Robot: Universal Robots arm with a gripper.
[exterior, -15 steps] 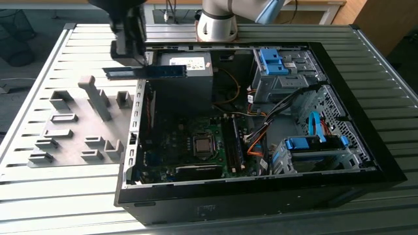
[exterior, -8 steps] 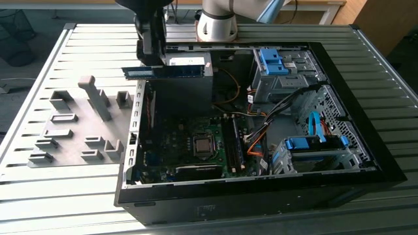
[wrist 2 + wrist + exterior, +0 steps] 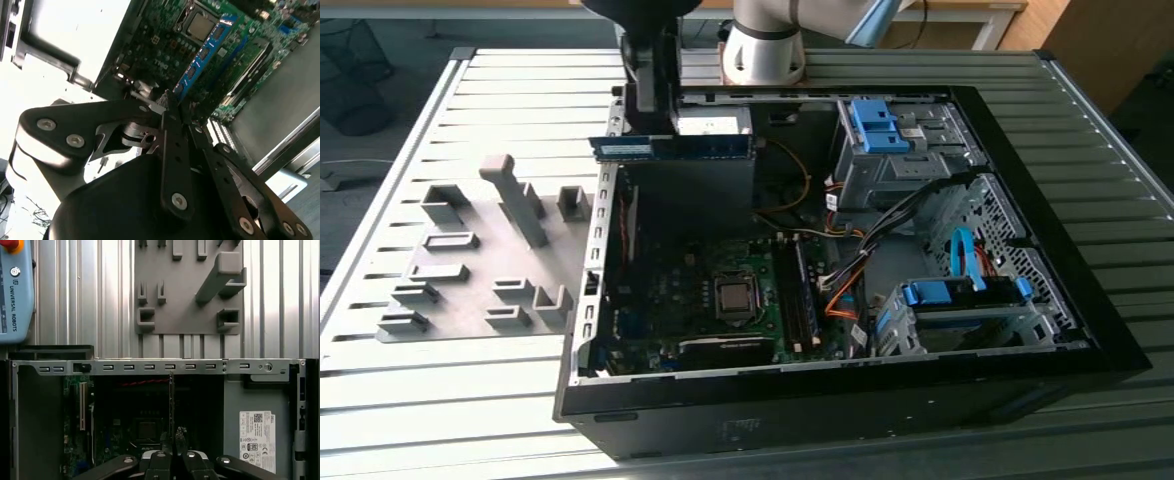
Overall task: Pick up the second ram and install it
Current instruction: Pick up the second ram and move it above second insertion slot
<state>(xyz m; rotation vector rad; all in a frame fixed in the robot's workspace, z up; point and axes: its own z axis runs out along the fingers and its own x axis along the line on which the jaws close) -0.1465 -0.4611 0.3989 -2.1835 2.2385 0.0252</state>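
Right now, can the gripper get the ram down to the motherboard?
Probably yes: the gripper holds the ram above the open case, and nothing lies over the motherboard below; cables sit off to the side.

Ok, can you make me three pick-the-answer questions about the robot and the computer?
1. Where is the second ram? A plugged into the motherboard; B held up over the open computer case; C on the floor.
2. What colour is the tray of holders beside the case? A red; B yellow; C grey.
3. The gripper's fingers are: A shut on the second ram; B wide open; C holding a cable.
Answers: B, it hangs from the gripper above the case; C, plain grey; A, they pinch the ram.
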